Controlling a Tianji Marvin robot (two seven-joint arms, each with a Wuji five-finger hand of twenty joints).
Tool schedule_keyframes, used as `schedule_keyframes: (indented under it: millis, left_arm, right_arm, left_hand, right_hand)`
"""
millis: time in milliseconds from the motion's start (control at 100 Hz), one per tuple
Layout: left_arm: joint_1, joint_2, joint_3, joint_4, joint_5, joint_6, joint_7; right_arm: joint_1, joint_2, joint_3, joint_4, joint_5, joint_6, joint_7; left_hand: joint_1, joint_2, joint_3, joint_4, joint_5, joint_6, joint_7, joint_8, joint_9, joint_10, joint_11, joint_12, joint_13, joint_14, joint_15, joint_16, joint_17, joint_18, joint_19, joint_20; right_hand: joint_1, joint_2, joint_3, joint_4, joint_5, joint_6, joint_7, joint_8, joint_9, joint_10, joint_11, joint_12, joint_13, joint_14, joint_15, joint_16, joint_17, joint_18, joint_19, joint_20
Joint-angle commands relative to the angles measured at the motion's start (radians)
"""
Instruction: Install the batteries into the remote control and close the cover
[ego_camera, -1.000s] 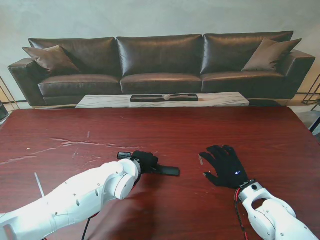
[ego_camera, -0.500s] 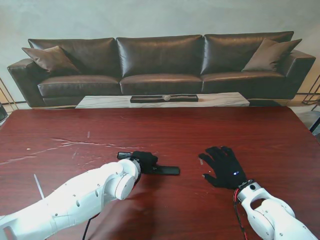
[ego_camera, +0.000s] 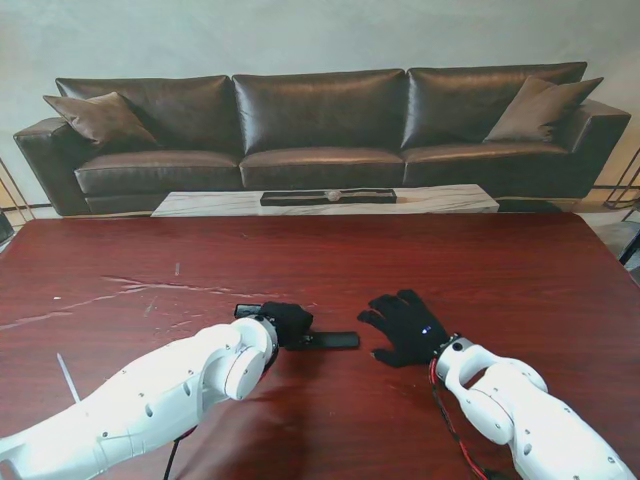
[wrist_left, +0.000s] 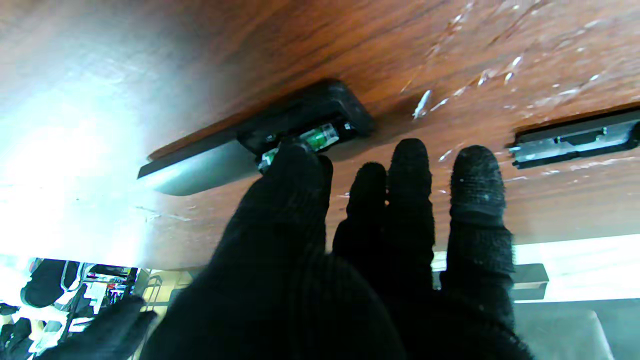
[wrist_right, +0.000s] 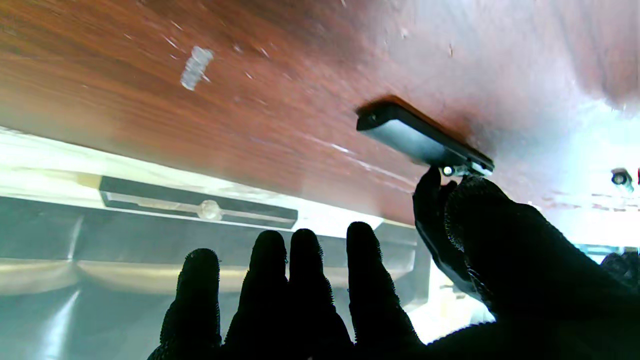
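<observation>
No readable writing | remote control (ego_camera: 322, 340) flat on counter (ego_camera: 400, 260), 6 o'clock of centre, open bay holding green-labelled battery (wrist_left: 320, 136) | cover (wrist_left: 575, 140) lying apart | left hand (ego_camera: 288, 322) pressing thumb on bay, grasping nothing | right hand (ego_camera: 405, 327) splayed, holding nothing, at 3 o'clock of remote

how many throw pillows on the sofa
2: one pillow sits at the sofa's left end, the other pillow at its right end. None seem hidden.
</observation>
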Motion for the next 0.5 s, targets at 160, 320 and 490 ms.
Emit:
schedule_keyframes:
  millis: [160,320,490]
  left_arm:
    - [0.015,0.007,-0.018,-0.01,0.006,-0.008,0.007]
    - [0.021,0.005,-0.026,-0.008,0.006,-0.012,0.019]
    - [0.026,0.006,-0.034,-0.011,0.011,-0.017,0.023]
  right_arm:
    - [0.134,-0.025,-0.139,0.09,0.045,0.047,-0.011]
    - [0.212,-0.047,-0.249,0.182,0.127,0.095,-0.064]
    - [0.252,-0.068,-0.325,0.242,0.198,0.137,-0.085]
  left_hand:
    - [0.039,0.01,-0.033,0.003,-0.016,0.015,-0.027,-0.002,-0.024,0.041,-0.015,-0.018,-0.025,0.009,-0.002,0.005,-0.005,0.002,0.014,-0.004]
    - [0.032,0.013,-0.039,0.004,-0.012,0.016,-0.037,0.004,-0.025,0.043,-0.015,-0.019,-0.026,0.012,-0.001,0.006,-0.007,0.004,0.015,-0.002]
    - [0.016,0.026,-0.045,0.005,-0.009,0.018,-0.046,0.009,-0.026,0.044,-0.016,-0.02,-0.027,0.013,-0.001,0.007,-0.009,0.006,0.016,-0.001]
  right_hand:
    - [-0.076,-0.045,0.06,-0.003,0.037,0.005,0.012,0.012,0.041,0.009,0.014,0.018,0.05,0.016,0.029,-0.005,-0.001,-0.013,0.046,0.029]
    - [-0.089,-0.066,0.091,-0.008,0.054,0.007,0.036,0.017,0.071,0.009,0.027,0.025,0.075,0.02,0.045,-0.006,0.004,-0.008,0.077,0.049]
    - [-0.095,-0.086,0.11,-0.011,0.062,0.01,0.053,0.021,0.082,0.011,0.033,0.029,0.082,0.025,0.053,-0.008,0.004,-0.004,0.085,0.057]
